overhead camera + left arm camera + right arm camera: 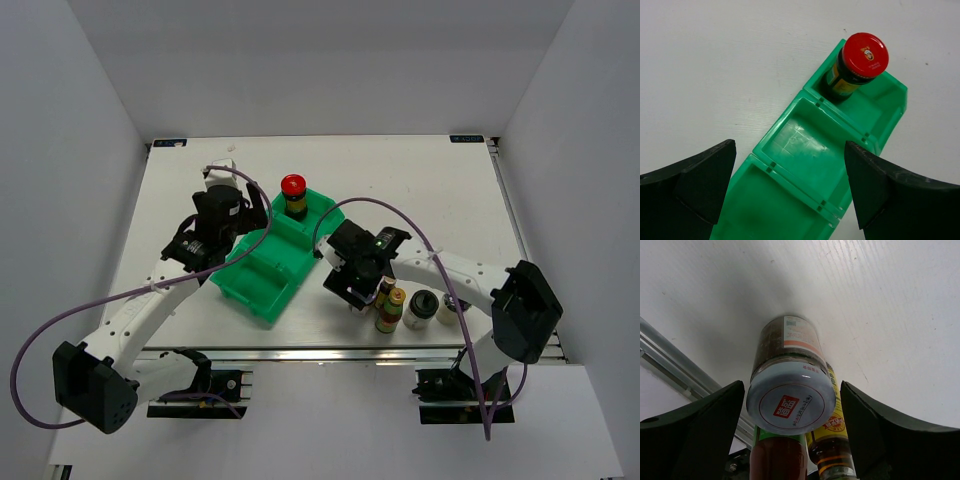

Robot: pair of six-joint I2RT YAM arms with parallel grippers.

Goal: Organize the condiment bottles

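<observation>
Closest to my right wrist lens is the silver-lidded jar (790,395), sitting between the spread fingers of my right gripper (791,390), which is not clamped on it (a gap shows on both sides of the lid). It belongs to the cluster off the right side of the green bin (255,275). My biggest worry concerns the bin itself. My left gripper (790,145) hangs over its middle compartment with its jaws apart, so carrying a jar across could crowd both arms into one spot or shove the light plastic sideways. Next, the red-capped jar (865,55) stands tall in the bin's far end compartment, and a low carry could clip it. The silver-lidded jar is round and smooth, so I judge it may slip if I pinch the lid's rim instead of the body. Smallest, the slim bottles (830,440) crowd right beside it, and a closing finger could topple them toward the metal rail (670,360). A short black-lidded jar (420,305) stands farther right of the bin. The white table (420,190) looks smooth and faintly grained, so anything tipped would probably roll. Plain white walls (90,110) box it in.
</observation>
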